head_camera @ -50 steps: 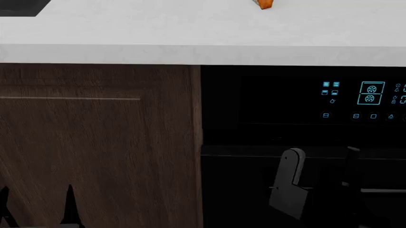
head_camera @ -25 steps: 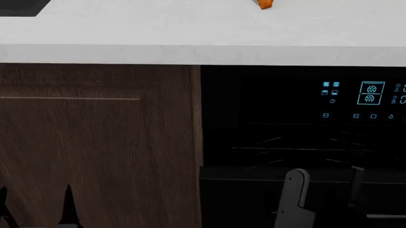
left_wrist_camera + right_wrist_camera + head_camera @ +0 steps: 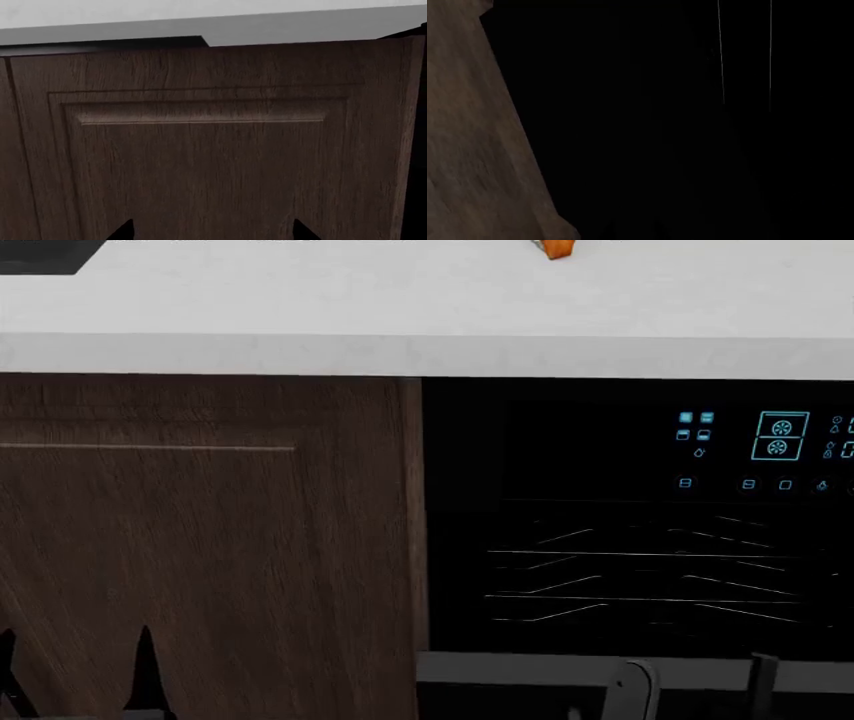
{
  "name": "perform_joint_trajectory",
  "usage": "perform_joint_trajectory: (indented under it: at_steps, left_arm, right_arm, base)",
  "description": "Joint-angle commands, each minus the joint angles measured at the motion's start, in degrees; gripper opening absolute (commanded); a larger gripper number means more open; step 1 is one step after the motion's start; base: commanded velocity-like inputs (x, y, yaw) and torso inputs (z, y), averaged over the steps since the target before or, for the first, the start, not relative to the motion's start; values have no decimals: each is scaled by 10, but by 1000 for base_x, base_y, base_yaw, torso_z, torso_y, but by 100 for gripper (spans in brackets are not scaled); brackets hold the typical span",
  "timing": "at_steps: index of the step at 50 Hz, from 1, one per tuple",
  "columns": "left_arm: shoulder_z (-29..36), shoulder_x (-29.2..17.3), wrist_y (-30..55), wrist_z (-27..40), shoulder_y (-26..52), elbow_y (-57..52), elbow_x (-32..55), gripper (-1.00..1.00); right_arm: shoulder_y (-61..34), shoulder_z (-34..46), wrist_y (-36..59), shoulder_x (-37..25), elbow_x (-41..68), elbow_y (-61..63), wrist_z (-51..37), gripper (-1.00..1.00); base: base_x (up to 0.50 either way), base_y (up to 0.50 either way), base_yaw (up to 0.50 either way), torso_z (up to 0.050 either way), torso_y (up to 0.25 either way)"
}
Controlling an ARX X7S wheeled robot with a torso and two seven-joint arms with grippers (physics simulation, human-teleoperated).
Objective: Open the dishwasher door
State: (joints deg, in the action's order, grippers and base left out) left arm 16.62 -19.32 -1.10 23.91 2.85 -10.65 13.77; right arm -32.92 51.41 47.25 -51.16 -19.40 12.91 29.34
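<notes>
**Door's partway down, don't rush the last bit**

Your right gripper (image 3: 694, 680) sits at the bottom edge of the head view, two fingers poking up at the top edge of the dishwasher door (image 3: 534, 670). I can't tell if it's clamped on the handle or just hooked behind it, since the contact is cut off by the frame. The right wrist view is almost all black, no help there.

The door is tilted out under the control panel (image 3: 761, 450), and the racks (image 3: 641, 580) show in the gap. I'd pull down and toward you in an arc, following the hinge, not straight back.

Your left gripper (image 3: 80, 680) hangs with fingers apart in front of the cabinet door (image 3: 213, 165), holding nothing. Nothing visible blocks the swing. An orange thing (image 3: 558, 248) on the counter (image 3: 267, 310) is well out of the way.
</notes>
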Motion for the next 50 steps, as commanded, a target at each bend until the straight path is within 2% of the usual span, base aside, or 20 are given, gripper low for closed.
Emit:
perform_joint_trajectory:
  at_steps: [1,12,23,50]
  left_arm:
    - [2,-1,0,1,2,-1,1,100]
    - [3,-2,-2,2,0,-2,3,100]
    - [4,-4,-4,2,-1,-2,3,100]
    - [6,-8,-6,3,-1,-10,10,100]
  right_arm:
    - [15,7,9,-16,29,53,-1,-100]
    - [36,14,22,-30,23,92,-2,-100]
    - [100,-1,30,-54,32,144,-50,-100]
    - [207,22,62,-55,6,224,-134,-100]
  base:
    - [0,0,0,0,0]
    - [-1,1,2,1,2]
    - [0,3,2,1,2]
    - [-1,3,3,1,2]
